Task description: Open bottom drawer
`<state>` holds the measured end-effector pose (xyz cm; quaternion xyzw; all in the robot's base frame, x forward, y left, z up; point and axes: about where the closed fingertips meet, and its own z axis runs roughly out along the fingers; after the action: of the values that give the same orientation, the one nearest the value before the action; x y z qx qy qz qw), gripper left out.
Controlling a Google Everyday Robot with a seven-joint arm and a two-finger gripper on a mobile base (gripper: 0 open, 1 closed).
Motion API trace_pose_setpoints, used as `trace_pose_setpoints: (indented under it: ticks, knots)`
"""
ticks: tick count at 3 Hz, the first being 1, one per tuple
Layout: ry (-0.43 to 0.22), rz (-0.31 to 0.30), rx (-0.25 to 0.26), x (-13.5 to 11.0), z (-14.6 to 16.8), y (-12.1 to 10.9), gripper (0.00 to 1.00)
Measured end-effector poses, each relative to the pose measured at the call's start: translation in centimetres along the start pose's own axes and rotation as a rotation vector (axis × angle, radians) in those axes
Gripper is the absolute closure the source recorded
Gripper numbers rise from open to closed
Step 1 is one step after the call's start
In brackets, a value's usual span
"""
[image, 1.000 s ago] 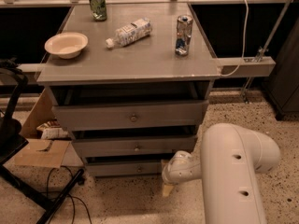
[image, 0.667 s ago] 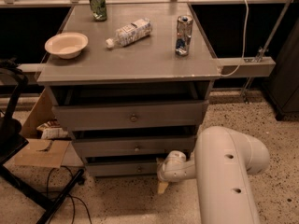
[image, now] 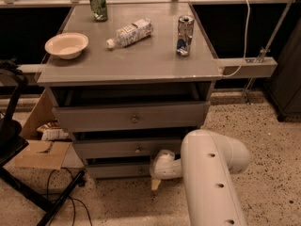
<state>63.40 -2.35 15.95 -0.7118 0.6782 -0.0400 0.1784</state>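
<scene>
The grey cabinet has three drawers. The bottom drawer [image: 117, 170] is the slimmest front, low near the floor, with a dark gap above it. My gripper [image: 155, 172] is at the end of the white arm [image: 209, 173]. It sits low at the right end of the bottom drawer's front, against or just in front of it. The gripper hides that end of the panel. The mid-height drawer [image: 127, 149] with its knob [image: 138, 149] is just above. The tallest-fronted drawer [image: 131, 117] is above that.
On the cabinet top [image: 141, 65] stand a white bowl [image: 66, 44], a lying plastic bottle [image: 129, 32], a green can [image: 98, 4] and a silver can [image: 185, 35]. A cardboard box [image: 42, 152] and black stand legs [image: 28, 192] are on the left. Speckled floor lies on the right.
My arm has swung left and the gripper has moved left along the bottom drawer's front. The drawers look unchanged.
</scene>
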Motion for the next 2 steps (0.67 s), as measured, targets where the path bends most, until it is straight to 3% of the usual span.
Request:
trace_pose_setpoints:
  ticks: [1,2]
  knots:
    - [0.032,0.002,-0.004,-0.5,0.4,-0.8,0.14]
    - [0.110,0.012,-0.019,1.3,-1.6,-0.7,0.38]
